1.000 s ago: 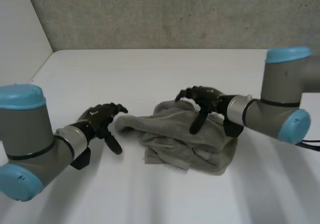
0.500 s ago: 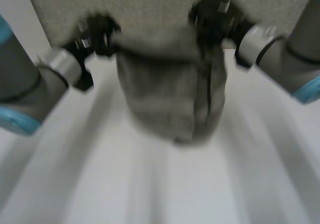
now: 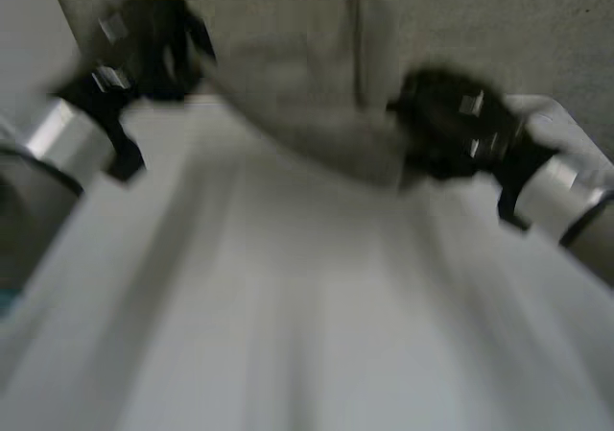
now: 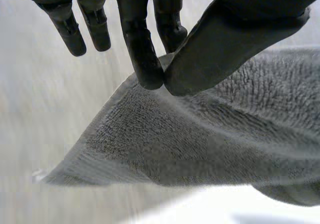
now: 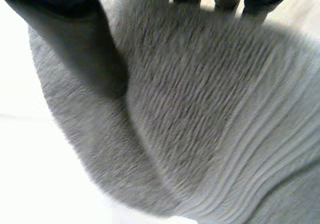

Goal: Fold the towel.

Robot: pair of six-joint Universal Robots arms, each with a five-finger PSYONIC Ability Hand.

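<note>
My left hand (image 4: 250,14) pinches the towel (image 4: 200,134) at one edge between thumb and fingers (image 4: 140,44); my right hand (image 5: 55,2) pinches another edge. Crumpled on the desk (image 3: 288,335) a second ago, it now hangs stretched between them, ready for spreading.

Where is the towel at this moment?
In the head view the towel hangs above the table, stretched between the left robot hand, which pinches one edge, and the right robot hand gripping the other.
</note>
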